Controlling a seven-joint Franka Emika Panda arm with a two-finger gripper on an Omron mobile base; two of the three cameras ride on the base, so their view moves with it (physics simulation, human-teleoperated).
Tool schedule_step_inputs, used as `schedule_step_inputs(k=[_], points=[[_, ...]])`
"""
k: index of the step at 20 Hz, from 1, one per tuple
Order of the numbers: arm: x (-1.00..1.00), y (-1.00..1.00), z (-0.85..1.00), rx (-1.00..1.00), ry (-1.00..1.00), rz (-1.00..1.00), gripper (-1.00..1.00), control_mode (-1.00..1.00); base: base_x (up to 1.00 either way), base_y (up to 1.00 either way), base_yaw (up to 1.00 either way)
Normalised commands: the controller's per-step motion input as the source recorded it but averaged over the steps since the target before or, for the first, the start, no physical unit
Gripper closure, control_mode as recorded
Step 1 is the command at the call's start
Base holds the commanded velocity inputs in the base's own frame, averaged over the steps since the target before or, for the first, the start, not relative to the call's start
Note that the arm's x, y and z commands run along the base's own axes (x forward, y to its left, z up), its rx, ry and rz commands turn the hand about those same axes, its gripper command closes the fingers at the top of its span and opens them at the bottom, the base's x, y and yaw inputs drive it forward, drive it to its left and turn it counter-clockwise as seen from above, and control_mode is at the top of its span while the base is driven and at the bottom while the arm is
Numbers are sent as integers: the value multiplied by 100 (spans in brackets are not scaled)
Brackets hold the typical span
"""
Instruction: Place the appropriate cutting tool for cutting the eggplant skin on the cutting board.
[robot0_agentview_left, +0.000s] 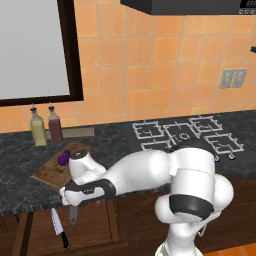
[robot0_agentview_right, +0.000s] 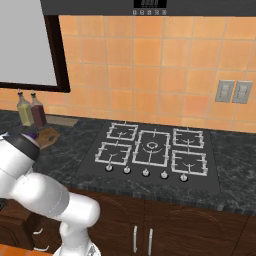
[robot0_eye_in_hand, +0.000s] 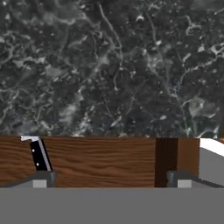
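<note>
fingertips (robot0_eye_in_hand: 41, 178) spread empty over counter edge (robot0_eye_in_hand: 109, 87); peeler (robot0_agentview_left: 73, 214) and knife (robot0_agentview_left: 59, 228) lie below, so fetching comes next.

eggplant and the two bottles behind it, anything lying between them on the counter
In the left base view, just the far part of the cutting board and a bare strip of dark counter lie between the eggplant and the two bottles.
</note>
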Motion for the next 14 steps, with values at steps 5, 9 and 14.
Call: schedule_step_inputs(k=[5,9,14], points=[[-21,18,-53,0,0,-12,-100,-100,0,0,0],[-21,6,-53,0,0,-8,-100,-100,0,0,0],[-42,1,-38,-1,5,-2,-100,-100,0,0,0]])
